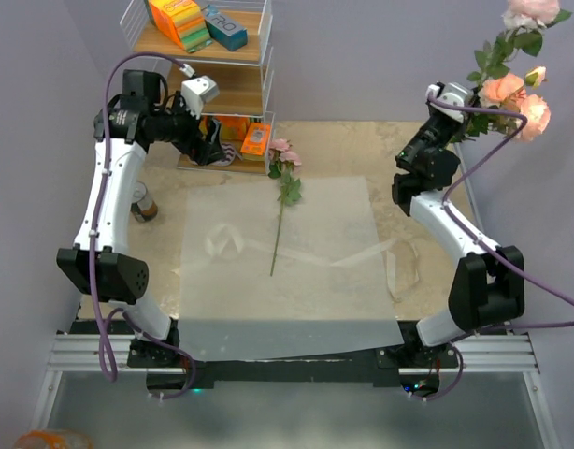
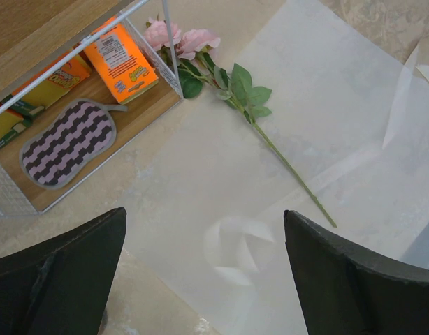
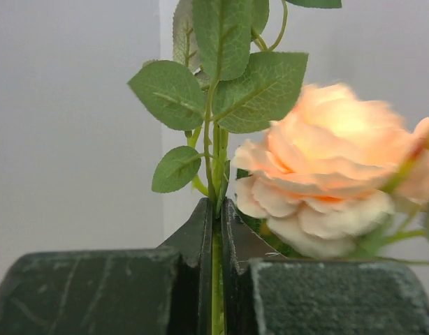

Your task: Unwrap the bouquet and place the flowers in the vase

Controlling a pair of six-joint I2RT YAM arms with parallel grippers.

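While clamped low in the right gripper [image 3: 216, 209], flowers [image 1: 511, 89] raised high at the far right, fingers shut tight on a thin green stem.

Judged light, top-heavy, whippy: wiry stems, soft cloth-looking petals in peach and pink, flat veined leaves. Best pinched on bare stem below the leaves, never on the heads. Likely to swing or twist in so narrow a pinch.

Left gripper [image 2: 205, 230] spread wide, holding nothing, hovering over the table's far left near the wire shelf rack [image 1: 226, 89].

One pink rose [image 2: 244, 92] lying loose on the translucent white paper sheet [image 1: 334, 290], heads just beside the rack's corner, stem pointing back toward the arms.

Paper flat, thin, faintly creased, probably slippery and easy to drag. Pale ribbon [image 2: 402, 94] slack at the paper's right side.

No vase made out in any view.
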